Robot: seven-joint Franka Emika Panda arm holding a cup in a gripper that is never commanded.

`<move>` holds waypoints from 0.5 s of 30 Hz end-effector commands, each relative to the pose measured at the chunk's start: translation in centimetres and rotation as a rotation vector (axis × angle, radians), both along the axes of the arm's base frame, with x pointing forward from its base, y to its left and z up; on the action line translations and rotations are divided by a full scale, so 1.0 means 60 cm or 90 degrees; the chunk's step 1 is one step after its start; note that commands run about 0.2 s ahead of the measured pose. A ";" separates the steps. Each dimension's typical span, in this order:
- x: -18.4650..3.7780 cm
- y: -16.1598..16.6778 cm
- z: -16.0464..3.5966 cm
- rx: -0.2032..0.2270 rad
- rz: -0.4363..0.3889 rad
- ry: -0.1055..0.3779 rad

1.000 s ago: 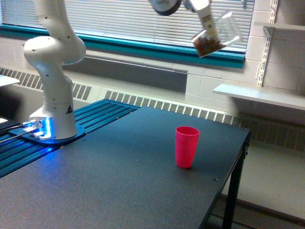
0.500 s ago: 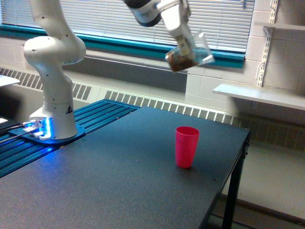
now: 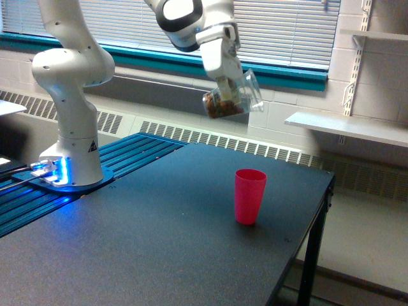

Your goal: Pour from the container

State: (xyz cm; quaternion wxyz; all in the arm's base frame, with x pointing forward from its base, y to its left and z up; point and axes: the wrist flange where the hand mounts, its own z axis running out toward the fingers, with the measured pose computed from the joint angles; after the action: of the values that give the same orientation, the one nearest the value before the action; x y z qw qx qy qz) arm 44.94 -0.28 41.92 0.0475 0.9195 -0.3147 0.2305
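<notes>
Container (image 3: 233,99) first: you have the clear plastic cup up in the air, in the upper middle of the frame, tilted so its mouth leans toward the exterior view's right. A clump of brown material sits in its lower end, on the left side of the cup as you see it. None of it can be seen falling. Your gripper (image 3: 224,89) is clamped on the cup from above, its fingers closed against the clear wall, with the white wrist and a dark joint ring above it toward the upper left.

Below the cup and slightly to the right, well apart from it, you can see the pink cup (image 3: 250,196) standing upright on the dark table (image 3: 159,242), mouth open to the top. It stands in the centre right of the frame, near the table's right edge. The clear cup is not directly over it; it hangs a little to the left of the pink cup's mouth.

Your arm's white base (image 3: 69,121) stands at the left of the frame on a blue ribbed platform (image 3: 127,156), with a blue light glowing at its foot. Behind everything, across the top of the frame, you have window blinds (image 3: 287,32) above a teal sill, and a white shelf (image 3: 347,127) on the wall at the right.
</notes>
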 end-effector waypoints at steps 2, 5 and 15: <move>-0.009 0.017 -0.019 0.009 -0.004 0.005; -0.011 0.023 -0.032 0.011 -0.001 0.016; -0.011 0.050 -0.085 0.010 0.022 0.070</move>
State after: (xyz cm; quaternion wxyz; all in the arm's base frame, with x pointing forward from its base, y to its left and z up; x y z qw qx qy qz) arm 44.34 1.43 38.25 0.0514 0.9301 -0.3082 0.1933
